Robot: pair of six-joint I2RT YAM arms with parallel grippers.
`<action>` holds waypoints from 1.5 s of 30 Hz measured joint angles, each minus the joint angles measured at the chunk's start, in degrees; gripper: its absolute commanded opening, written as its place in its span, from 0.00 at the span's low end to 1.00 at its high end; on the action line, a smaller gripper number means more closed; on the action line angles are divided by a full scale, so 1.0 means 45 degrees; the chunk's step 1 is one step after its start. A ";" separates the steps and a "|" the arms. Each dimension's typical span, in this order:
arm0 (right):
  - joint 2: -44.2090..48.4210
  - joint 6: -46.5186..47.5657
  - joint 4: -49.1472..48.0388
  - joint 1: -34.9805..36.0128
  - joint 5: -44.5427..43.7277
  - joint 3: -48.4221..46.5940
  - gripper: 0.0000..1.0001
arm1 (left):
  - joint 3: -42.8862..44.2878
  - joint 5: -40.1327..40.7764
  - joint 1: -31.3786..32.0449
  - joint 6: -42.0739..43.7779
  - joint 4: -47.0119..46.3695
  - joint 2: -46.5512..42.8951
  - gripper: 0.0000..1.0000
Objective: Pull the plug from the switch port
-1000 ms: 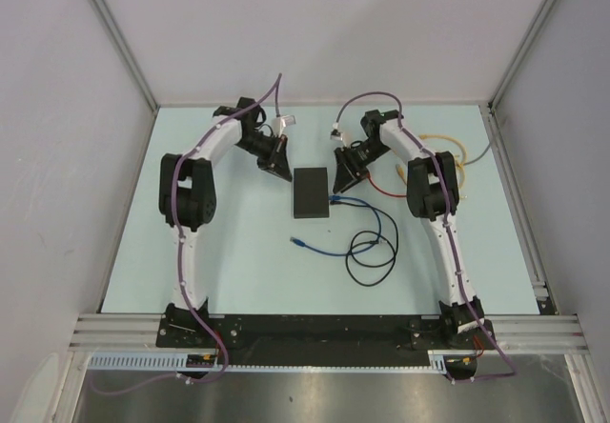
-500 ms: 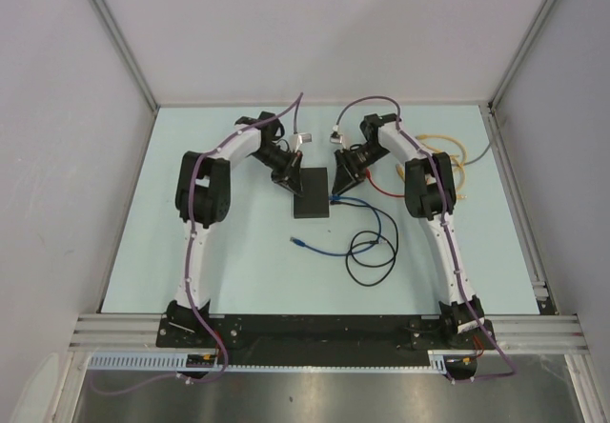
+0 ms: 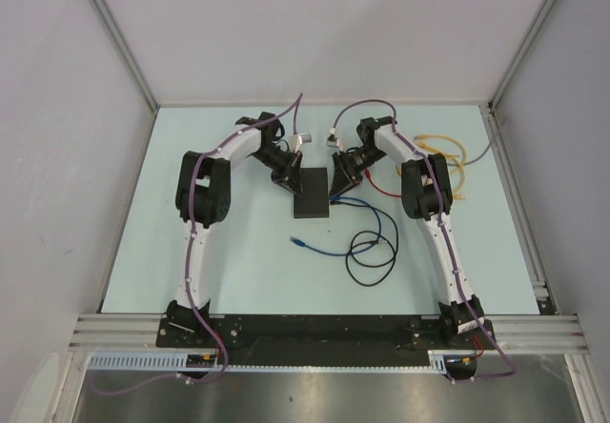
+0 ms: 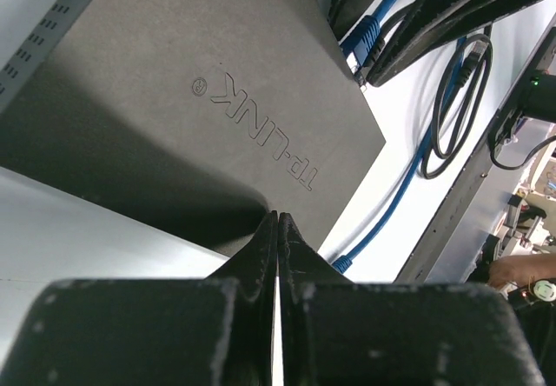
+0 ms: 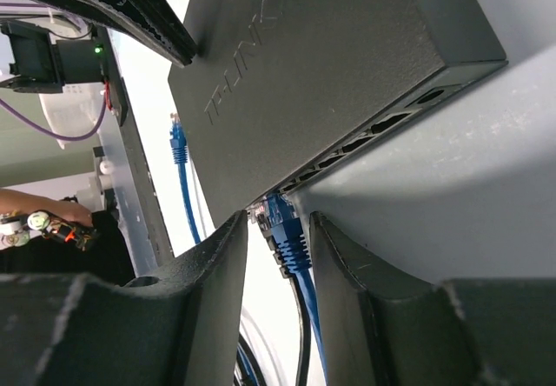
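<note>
The switch (image 3: pixel 312 196) is a flat black box lying mid-table. A blue plug (image 5: pixel 285 229) sits in a port on its right edge, beside a black cable. My right gripper (image 5: pixel 276 221) straddles the plug with its fingers on either side. A gap shows on the left side, so the jaws are open and not clamped. In the top view the right gripper (image 3: pixel 335 191) is at the switch's right edge. My left gripper (image 4: pixel 278 219) is shut with nothing in it, its tip on the switch's top (image 4: pixel 217 99) near the middle of the left edge.
The blue cable (image 3: pixel 367 215) loops over the table to a loose plug end (image 3: pixel 297 242). A black cable coil (image 3: pixel 372 251) lies in front of the switch. Yellow cable (image 3: pixel 443 147) and red cable (image 3: pixel 381 187) lie behind the right arm.
The left arm came down and set its shut tip on the switch's top. The right gripper's jaws narrowed around the blue plug.
</note>
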State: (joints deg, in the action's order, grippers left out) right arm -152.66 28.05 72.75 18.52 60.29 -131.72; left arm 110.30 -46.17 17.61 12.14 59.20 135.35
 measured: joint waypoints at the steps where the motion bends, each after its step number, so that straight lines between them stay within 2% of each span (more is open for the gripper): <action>1: -0.0024 0.0000 0.0000 0.0000 0.0000 -0.0010 0.39 | 0.0000 0.0000 0.0000 -0.0015 0.0000 0.0000 0.00; 23: -0.0223 -0.0578 -0.0053 0.0068 -0.0296 -0.0214 0.30 | 0.0019 0.0053 0.0005 -0.0019 0.0000 0.0000 0.00; 31: -0.0223 -0.1049 -0.0151 0.0214 -0.0578 -0.0238 0.23 | 0.0044 0.0126 0.0005 -0.0015 0.0000 0.0000 0.00; 37: -0.0223 -0.1239 -0.0185 0.0238 -0.0685 -0.0238 0.13 | 0.0044 0.0136 0.0015 -0.0015 0.0000 0.0000 0.00; 45: -0.0194 -0.1166 -0.0170 0.0257 -0.0782 -0.0238 0.06 | 0.0112 0.0228 0.0068 -0.0015 0.0000 0.0005 0.00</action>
State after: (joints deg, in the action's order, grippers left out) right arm -153.53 22.81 71.99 19.68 56.77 -132.79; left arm 110.80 -45.15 17.91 12.08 59.20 135.37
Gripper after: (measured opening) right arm 0.227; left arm 0.005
